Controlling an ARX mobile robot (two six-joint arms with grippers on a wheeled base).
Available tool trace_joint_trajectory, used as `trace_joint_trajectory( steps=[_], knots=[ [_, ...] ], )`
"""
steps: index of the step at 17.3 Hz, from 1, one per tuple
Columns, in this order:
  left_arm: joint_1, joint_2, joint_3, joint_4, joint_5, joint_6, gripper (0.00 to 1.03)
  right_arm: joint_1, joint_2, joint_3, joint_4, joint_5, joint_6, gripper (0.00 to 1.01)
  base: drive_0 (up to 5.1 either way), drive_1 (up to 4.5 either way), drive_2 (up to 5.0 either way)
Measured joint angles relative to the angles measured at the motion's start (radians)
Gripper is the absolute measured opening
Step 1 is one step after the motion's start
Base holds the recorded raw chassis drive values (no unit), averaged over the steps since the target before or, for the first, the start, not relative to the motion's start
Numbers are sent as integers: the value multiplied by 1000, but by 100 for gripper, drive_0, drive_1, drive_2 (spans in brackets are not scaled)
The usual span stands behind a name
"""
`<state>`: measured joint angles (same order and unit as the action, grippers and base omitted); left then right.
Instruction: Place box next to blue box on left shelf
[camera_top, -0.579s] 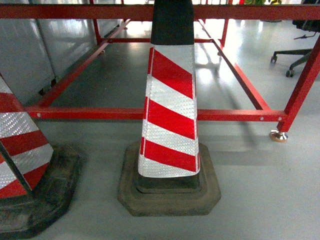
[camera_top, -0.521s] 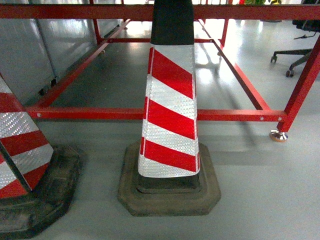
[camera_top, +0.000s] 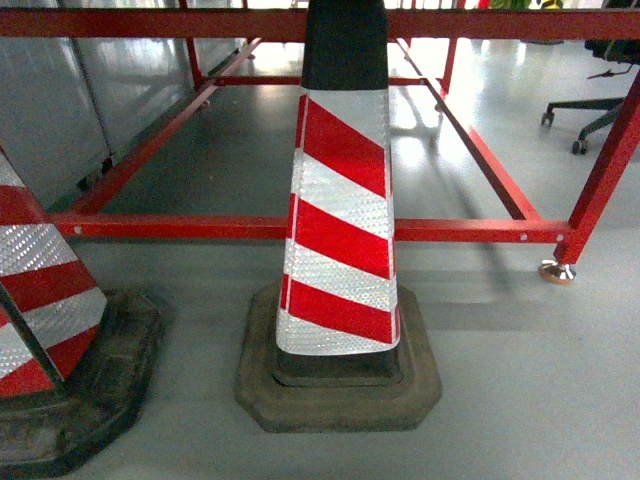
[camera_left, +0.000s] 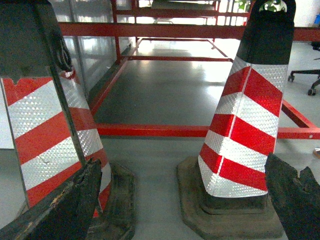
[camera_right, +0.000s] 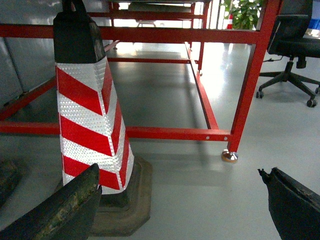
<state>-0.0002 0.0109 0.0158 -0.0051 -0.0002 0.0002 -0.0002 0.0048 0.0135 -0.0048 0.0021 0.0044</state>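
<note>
Left cone sits at the frame edge; my left claw is spread wide, holding nothing. Centre cone stands directly ahead, red frame behind it. My right claw is also wide and empty. Neither the box nor the left shelf is in view. Risk: driving forward clips a cone; with no crate sighted, any reach would be blind.

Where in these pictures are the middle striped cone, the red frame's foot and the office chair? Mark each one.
middle striped cone (camera_top: 340, 240), head view, on a red stripe of its body.
red frame's foot (camera_right: 229, 156), right wrist view, on the round metal pad under the post.
office chair (camera_right: 290, 30), right wrist view, on the black seat.
</note>
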Motion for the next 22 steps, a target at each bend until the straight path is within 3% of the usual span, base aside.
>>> trace_joint_trajectory(
  steps=[22],
  knots=[
    [0, 0, 0, -1, 0, 0, 98, 0, 0, 0, -2, -3, -2, 98, 0, 0, 0]
  ],
)
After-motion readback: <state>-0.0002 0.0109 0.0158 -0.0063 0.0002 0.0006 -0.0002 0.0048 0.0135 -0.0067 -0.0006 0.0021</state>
